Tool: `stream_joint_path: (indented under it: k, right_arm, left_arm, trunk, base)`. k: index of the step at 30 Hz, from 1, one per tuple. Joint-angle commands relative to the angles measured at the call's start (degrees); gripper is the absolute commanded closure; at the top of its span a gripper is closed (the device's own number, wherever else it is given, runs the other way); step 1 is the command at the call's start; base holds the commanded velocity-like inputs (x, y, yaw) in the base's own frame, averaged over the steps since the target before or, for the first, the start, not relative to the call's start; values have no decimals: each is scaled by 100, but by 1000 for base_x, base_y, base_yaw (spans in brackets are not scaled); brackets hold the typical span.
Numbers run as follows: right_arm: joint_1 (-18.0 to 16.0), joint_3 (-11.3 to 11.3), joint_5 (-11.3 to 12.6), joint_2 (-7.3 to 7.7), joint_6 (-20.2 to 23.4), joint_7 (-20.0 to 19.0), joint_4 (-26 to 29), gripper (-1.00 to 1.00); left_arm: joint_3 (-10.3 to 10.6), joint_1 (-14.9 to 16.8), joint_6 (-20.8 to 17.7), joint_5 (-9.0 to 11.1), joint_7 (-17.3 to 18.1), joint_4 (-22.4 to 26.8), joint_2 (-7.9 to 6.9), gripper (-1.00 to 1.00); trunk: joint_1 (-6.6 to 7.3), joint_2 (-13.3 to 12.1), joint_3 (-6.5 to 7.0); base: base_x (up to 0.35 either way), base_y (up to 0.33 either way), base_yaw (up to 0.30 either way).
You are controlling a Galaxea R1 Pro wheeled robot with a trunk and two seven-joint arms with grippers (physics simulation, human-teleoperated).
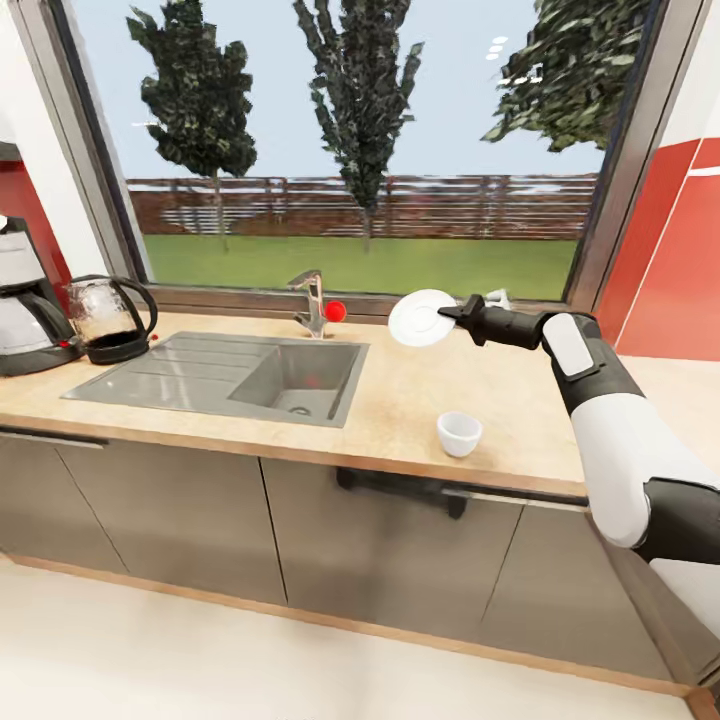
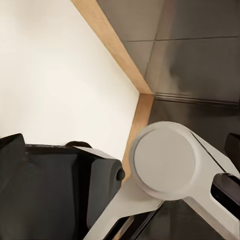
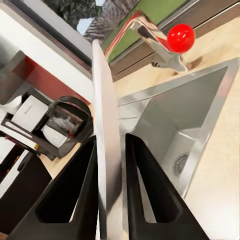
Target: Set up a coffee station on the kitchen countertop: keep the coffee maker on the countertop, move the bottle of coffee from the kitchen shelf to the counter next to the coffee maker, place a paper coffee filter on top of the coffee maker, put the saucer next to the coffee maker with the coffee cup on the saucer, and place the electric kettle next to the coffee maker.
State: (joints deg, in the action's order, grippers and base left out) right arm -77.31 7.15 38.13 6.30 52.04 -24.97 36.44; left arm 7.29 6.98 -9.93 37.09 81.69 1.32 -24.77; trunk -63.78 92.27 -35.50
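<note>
My right gripper [image 1: 447,316] is shut on the rim of the white saucer [image 1: 420,318], holding it tilted on edge in the air above the kitchen countertop [image 1: 400,395], right of the tap. In the right wrist view the saucer [image 3: 106,125] stands edge-on between the two black fingers [image 3: 75,195] of the gripper [image 3: 110,140]. The white coffee cup [image 1: 459,433] sits upright on the counter near its front edge, below the held saucer. The coffee maker [image 1: 22,300] stands at the far left, with the glass electric kettle [image 1: 108,318] right beside it; both show as coffee maker [image 3: 27,117] and kettle [image 3: 67,125].
A steel sink [image 1: 240,375] with drainer lies between the kettle and the cup, and a tap [image 1: 313,303] with a red knob [image 1: 335,311] stands behind it. A window runs along the back. The left wrist view looks down at pale floor [image 2: 55,70] and dark cabinet fronts [image 2: 195,60].
</note>
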Motion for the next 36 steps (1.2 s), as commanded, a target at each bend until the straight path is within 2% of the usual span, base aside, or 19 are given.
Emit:
stream_joint_path:
  k: [1,7,16,23,24,26,28,29,30,31,33,36]
  right_arm:
    - [-4,24,-19,-2,35,-52,-4,100]
    - [-3,23,-18,-7,27,-45,-18,100]
    - [-3,23,-25,-130,16,-44,-29,100]
    - [6,3,-27,-490,6,-35,-23,100]
    - [12,-3,-39,-654,-4,-30,-12,100]
    - [22,-14,-51,-809,-11,-24,-4,100]
    - [65,-70,-66,-1087,-16,3,26,100]
    - [100,-116,-69,-1125,-17,6,65,100]
    - [220,-282,-72,-1182,-16,13,310,100]
    - [679,-675,-63,-1252,41,93,1347,100]
    - [932,-803,-45,-1284,230,254,1844,100]
    - [1060,-863,-32,-1304,358,361,2078,100]
  left_arm:
    - [46,5,-61,44,15,0,-1,-100]
    - [37,5,-61,44,-1,0,-1,-100]
    - [36,5,-61,44,-4,0,-1,-100]
    - [35,5,-69,44,-88,0,-1,-100]
    - [35,5,-69,44,-151,0,-1,-100]
    - [31,5,-70,44,-184,1,-1,-100]
    - [22,5,-70,44,-210,3,-1,-100]
    - [23,5,-70,44,-213,2,-1,-100]
    - [23,5,-70,44,-217,3,-1,-100]
    - [21,5,-70,44,-222,3,-1,-100]
    - [19,5,-70,44,-223,1,-1,-100]
    - [18,5,-70,44,-224,1,-1,-100]
  trunk:
    - [0,3,-6]
    - [0,3,-6]
    - [0,3,-6]
    - [0,3,-6]
    - [0,3,-6]
    - [0,3,-6]
    - [0,3,-6]
    - [0,3,-6]
    - [0,3,-6]
    - [0,3,-6]
    - [0,3,-6]
    - [0,3,-6]
  base:
    - [0,0,270]
    - [0,0,271]
    - [0,0,271]
    - [37,103,272]
    - [82,193,274]
    - [86,188,274]
    - [89,164,274]
    - [88,144,275]
    - [69,107,275]
    - [23,42,275]
    - [12,108,275]
    - [5,222,247]
